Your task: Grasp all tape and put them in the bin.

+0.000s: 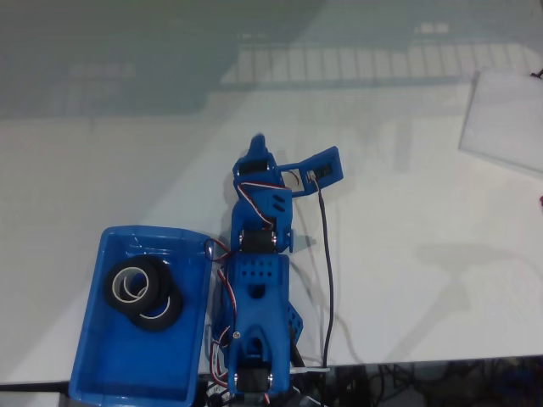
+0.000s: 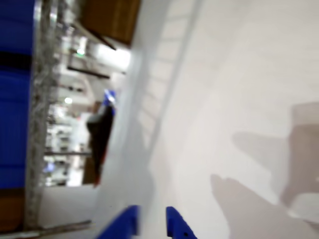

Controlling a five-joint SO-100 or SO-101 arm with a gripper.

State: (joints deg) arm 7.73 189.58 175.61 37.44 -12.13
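The blue bin (image 1: 97, 339) sits at the lower left of the fixed view, beside the folded blue arm. Two black tape rolls lie inside it, overlapping: one with a pale core (image 1: 134, 285) and one just below and to its right (image 1: 164, 310). My gripper (image 1: 259, 144) points away over bare white table, well apart from the bin, at the top of the arm. In the blurred wrist view its two blue fingertips (image 2: 152, 225) show at the bottom edge with a narrow gap and nothing between them.
A clear plastic sheet (image 1: 507, 119) lies at the far right of the table. A black cable (image 1: 327, 254) runs down the arm's right side to the table's front edge (image 1: 424, 365). The white tabletop (image 1: 407, 237) stretches right of the arm.
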